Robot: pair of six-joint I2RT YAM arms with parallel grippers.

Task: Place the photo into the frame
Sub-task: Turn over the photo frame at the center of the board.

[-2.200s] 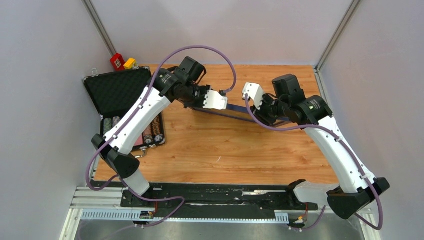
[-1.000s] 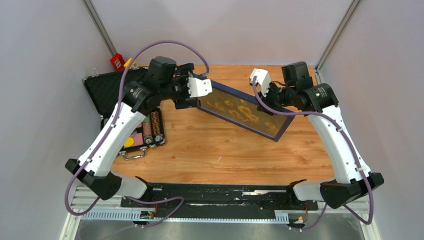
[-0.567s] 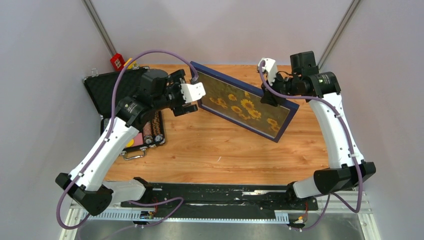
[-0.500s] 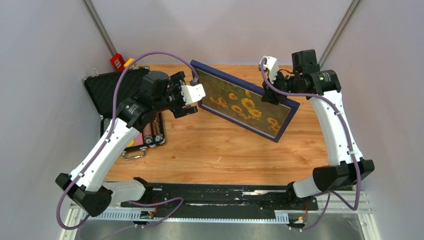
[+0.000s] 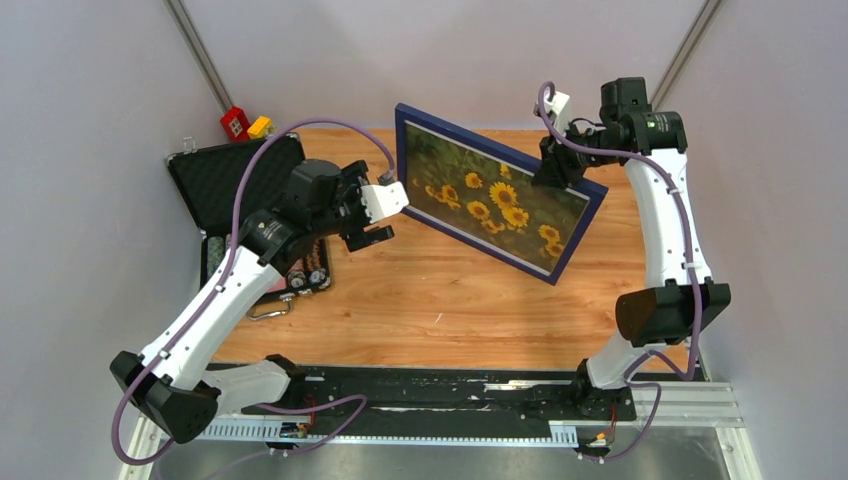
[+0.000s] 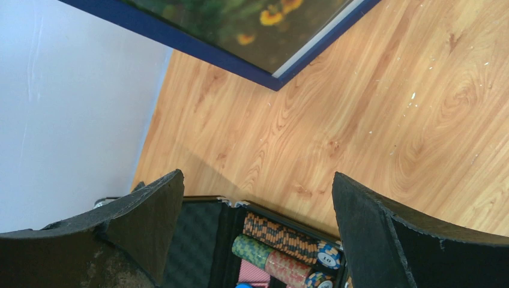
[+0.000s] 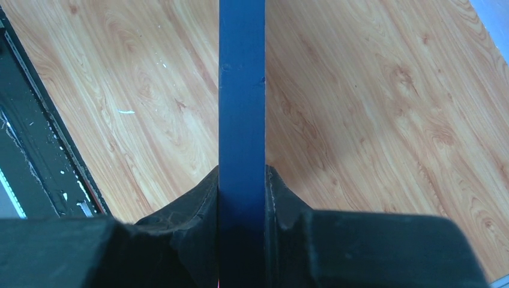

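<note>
My right end effector (image 5: 556, 170) is clamped on the top edge of the large rectangular picture frame (image 5: 401, 155) with the thin dark navy blue front border. In the right wrist view that blue edge runs straight up between my two black fingers (image 7: 195, 204), both pressed against it with no gap. The picture frame is raised over the far half of the wooden bench (image 5: 420, 300) and tipped so its front faces the near side. Its lower edge slants down toward the right, and I cannot tell whether the low corner touches the wood. The rectangular photo of yellow sunflowers on dark green leaves (image 5: 495, 195) sits inside the picture frame and fills it behind the pane. A pale strip shows along one of its edges in the left wrist view. My left end effector (image 5: 383, 220) is spread wide and holds nothing. It hovers just beside the frame's lower left corner without touching it. Between its two dark fingers (image 6: 150, 216) I see part of the poker chip case, with the blue corner above them. On the left of the bench lies an open black foam-lined case (image 5: 235, 175) with rows of poker chips (image 5: 300, 275) in its near half. A small red block (image 5: 236, 123) and a small yellow block (image 5: 260, 126) sit just behind the case at the far left corner.
</note>
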